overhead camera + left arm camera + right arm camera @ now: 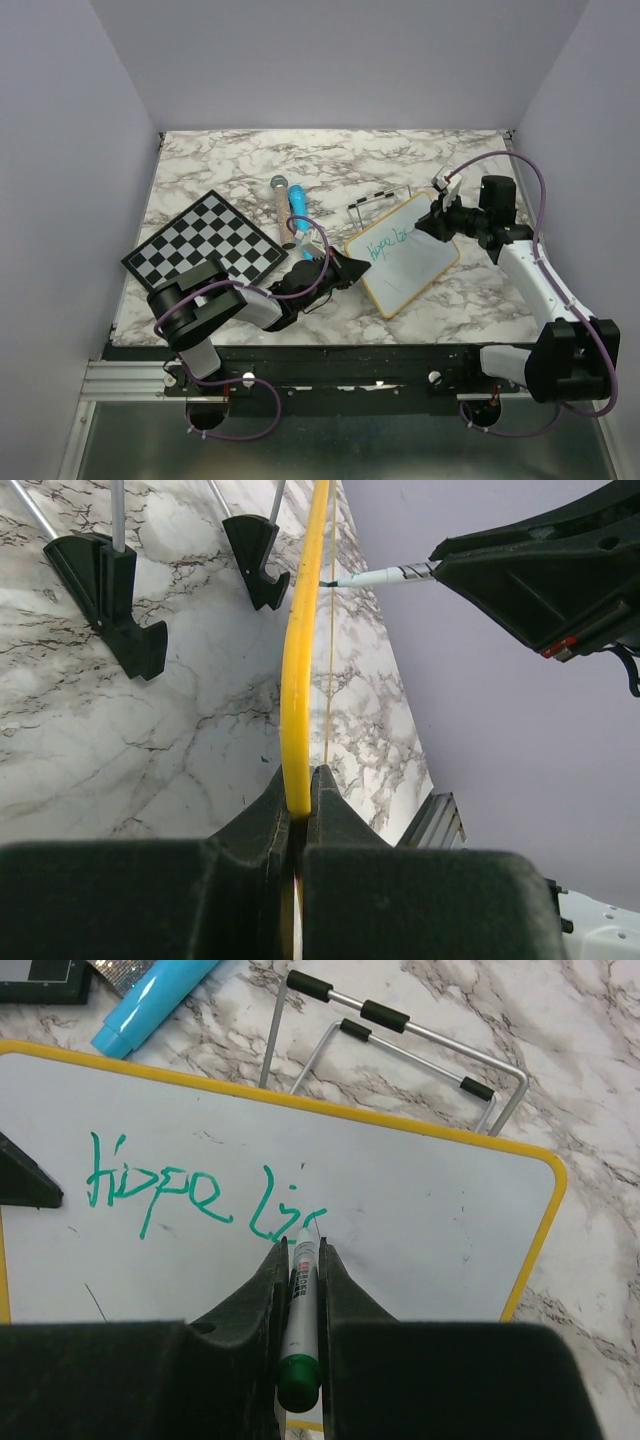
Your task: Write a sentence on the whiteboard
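The whiteboard (415, 265) lies tilted at the table's middle right, its rim showing yellow. My left gripper (352, 268) is shut on the rim at the board's near left edge; the left wrist view shows that rim (298, 670) edge-on, pinched between the jaws (300, 792). My right gripper (432, 222) is over the board's far right part, shut on a green marker (302, 1300). The marker's tip touches the whiteboard (430, 1190) at the end of the green sentence (200, 1195), which reads about "Hope Li". The marker (385, 577) also shows in the left wrist view.
A black-and-white chessboard (205, 245) lies at the left. A blue pen-like object (297, 215) and a microphone lie between the two boards. A wire stand (375, 200) (400, 1040) with black feet (110, 590) sits just beyond the whiteboard.
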You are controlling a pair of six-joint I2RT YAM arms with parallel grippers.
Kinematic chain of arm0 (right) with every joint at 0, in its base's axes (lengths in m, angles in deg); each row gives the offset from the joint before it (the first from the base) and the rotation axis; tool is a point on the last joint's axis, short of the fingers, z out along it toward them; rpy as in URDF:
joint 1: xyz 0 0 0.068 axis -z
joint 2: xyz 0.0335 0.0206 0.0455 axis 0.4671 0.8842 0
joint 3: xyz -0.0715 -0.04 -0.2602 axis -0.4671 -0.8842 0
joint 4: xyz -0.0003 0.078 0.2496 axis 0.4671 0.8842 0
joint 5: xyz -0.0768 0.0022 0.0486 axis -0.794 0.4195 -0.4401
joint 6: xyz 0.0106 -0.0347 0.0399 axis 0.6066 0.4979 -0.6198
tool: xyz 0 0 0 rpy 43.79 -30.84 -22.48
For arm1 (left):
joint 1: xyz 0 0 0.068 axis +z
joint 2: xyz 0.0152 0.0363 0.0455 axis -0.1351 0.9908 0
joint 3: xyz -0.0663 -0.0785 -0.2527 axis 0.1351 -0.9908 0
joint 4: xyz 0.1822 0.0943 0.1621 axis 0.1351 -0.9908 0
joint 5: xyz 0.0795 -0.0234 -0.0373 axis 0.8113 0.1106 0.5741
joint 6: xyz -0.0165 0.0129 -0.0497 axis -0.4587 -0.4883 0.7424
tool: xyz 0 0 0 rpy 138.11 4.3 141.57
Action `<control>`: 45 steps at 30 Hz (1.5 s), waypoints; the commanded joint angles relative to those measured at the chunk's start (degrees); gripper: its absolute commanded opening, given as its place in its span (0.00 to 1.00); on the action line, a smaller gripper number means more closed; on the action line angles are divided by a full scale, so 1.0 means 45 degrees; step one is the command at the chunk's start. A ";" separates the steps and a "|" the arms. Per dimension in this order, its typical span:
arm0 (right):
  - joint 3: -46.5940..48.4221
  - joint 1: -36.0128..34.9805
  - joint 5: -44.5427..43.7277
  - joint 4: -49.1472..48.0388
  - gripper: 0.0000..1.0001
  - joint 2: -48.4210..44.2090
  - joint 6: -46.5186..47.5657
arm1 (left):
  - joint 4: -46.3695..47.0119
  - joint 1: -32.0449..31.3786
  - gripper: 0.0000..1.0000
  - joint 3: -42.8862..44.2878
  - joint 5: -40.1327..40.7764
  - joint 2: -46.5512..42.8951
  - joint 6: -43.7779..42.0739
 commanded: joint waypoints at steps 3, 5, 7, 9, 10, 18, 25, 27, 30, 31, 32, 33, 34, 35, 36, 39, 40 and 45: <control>-0.0081 0.0068 -0.0016 0.1085 0.01 -0.0168 0.0498 | 0.0100 -0.0059 0.00 -0.0161 -0.0362 0.0134 -0.0501; -0.0081 0.0087 -0.0211 0.1105 0.01 -0.0227 0.0498 | 0.0100 -0.0059 0.00 -0.0141 -0.0362 0.0135 -0.0520; -0.0062 0.0087 -0.0347 0.1105 0.01 -0.0286 0.0478 | 0.0101 -0.0059 0.00 -0.0122 -0.0382 0.0115 -0.0520; -0.0023 0.0068 -0.0504 0.0969 0.00 -0.0286 0.0381 | 0.0100 -0.0059 0.00 -0.0122 -0.0382 0.0115 -0.0520; 0.0016 0.0068 -0.0698 0.0910 0.01 -0.0305 0.0323 | 0.0100 -0.0059 0.00 -0.0122 -0.0401 0.0096 -0.0540; 0.0309 0.0087 -0.1051 0.0090 0.01 -0.0286 -0.0166 | 0.0081 -0.0059 0.00 -0.0083 -0.0421 0.0076 -0.0579; 0.0388 0.0087 -0.0701 -0.0301 0.01 -0.0130 -0.0439 | 0.0081 -0.0059 0.00 0.0015 -0.0499 0.0193 -0.0579; 0.0426 0.0068 -0.0661 -0.0379 0.01 -0.0091 -0.0498 | 0.0061 -0.0059 0.00 0.0034 -0.0499 0.0213 -0.0579; 0.0485 0.0068 -0.0563 -0.0457 0.00 0.0045 -0.0596 | 0.0081 -0.0059 0.00 0.0035 -0.0519 0.0232 -0.0579; 0.0485 0.0068 -0.0544 -0.0496 0.00 0.0085 -0.0596 | 0.0081 -0.0059 0.00 0.0035 -0.0519 0.0252 -0.0579; 0.0505 0.0068 -0.0524 -0.0535 0.00 0.0105 -0.0654 | 0.0100 -0.0059 0.00 0.0054 -0.0557 0.0271 -0.0579; 0.0505 0.0068 -0.0524 -0.0555 0.01 0.0124 -0.0674 | 0.0100 -0.0059 0.00 0.0054 -0.0558 0.0271 -0.0579; 0.0466 0.0068 -0.0505 -0.0633 0.00 0.0086 -0.0694 | 0.0100 -0.0059 0.00 0.0054 -0.0558 0.0271 -0.0579; 0.0466 0.0068 -0.0466 -0.0672 0.00 0.0085 -0.0732 | 0.0100 -0.0059 0.00 0.0054 -0.0538 0.0271 -0.0579; 0.0466 0.0068 -0.0466 -0.0711 0.00 0.0066 -0.0752 | 0.0100 -0.0059 0.00 0.0054 -0.0558 0.0271 -0.0579; 0.0525 0.0068 -0.0427 -0.0673 0.01 0.0144 -0.0772 | 0.0100 -0.0059 0.00 0.0074 -0.0558 0.0272 -0.0579; 0.0524 0.0049 -0.0426 -0.0634 0.01 0.0144 -0.0753 | 0.0100 -0.0059 0.00 0.0054 -0.0558 0.0271 -0.0579; 0.0427 0.0068 -0.0329 -0.0419 0.01 0.0086 -0.0537 | 0.0120 -0.0059 0.00 0.0015 -0.0538 0.0252 -0.0579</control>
